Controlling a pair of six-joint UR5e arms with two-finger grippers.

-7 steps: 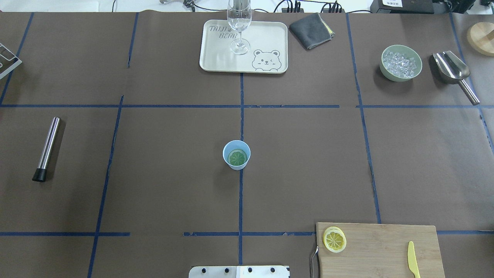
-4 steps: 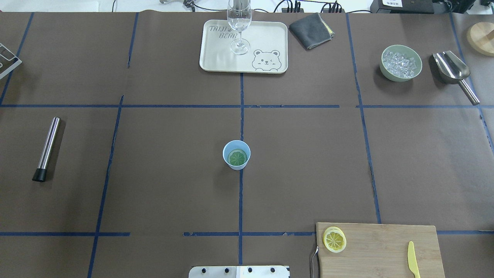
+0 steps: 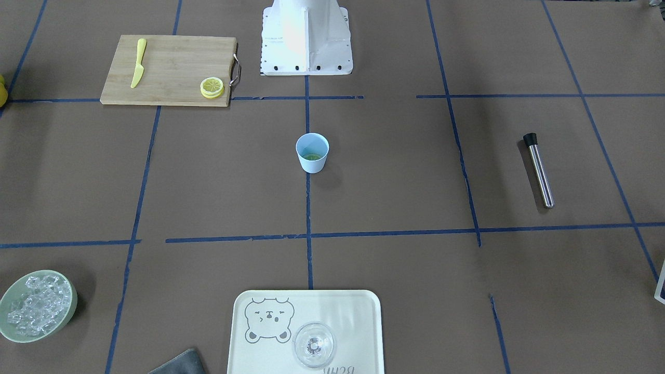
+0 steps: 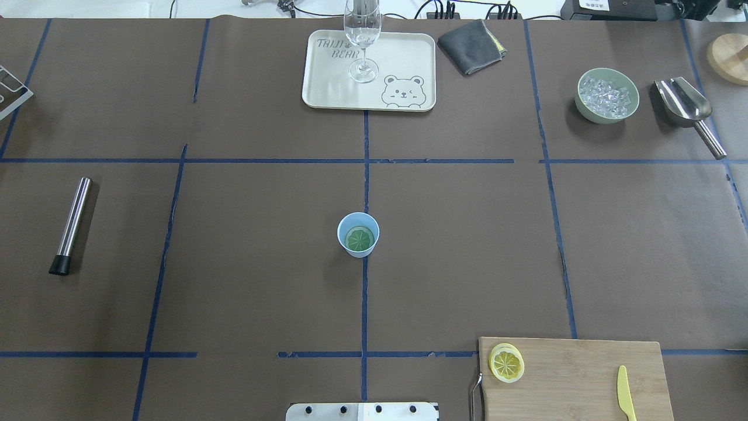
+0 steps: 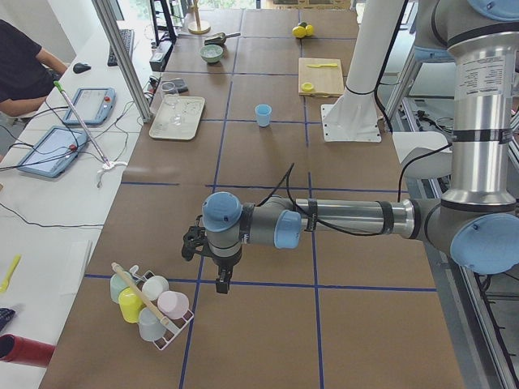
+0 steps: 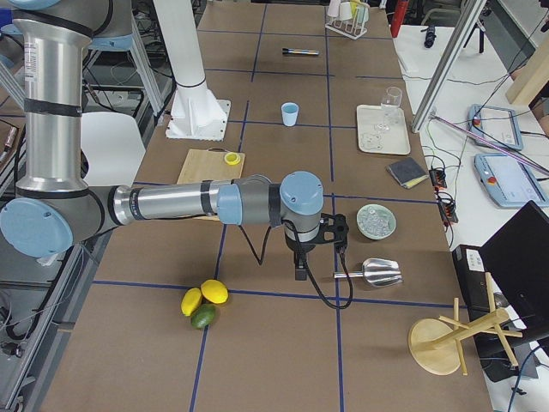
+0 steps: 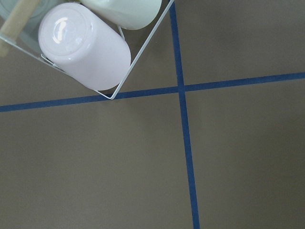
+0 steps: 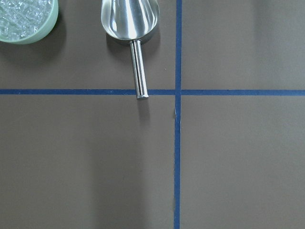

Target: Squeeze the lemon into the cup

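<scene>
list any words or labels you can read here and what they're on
"BEAR": printed on the cream tray, next to a bear drawing. The word above it starts with "TR"; the rest is unclear.
White label on the black box at the table's far edge: too small to read.
Sticker on the left arm: too blurred to read.

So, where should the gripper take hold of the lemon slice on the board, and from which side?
Take the lemon by its yellow rim, at two opposite points, coming straight down from above. It lies flat, face up, on the cutting board, so probably only the round edge offers a hold.
</scene>
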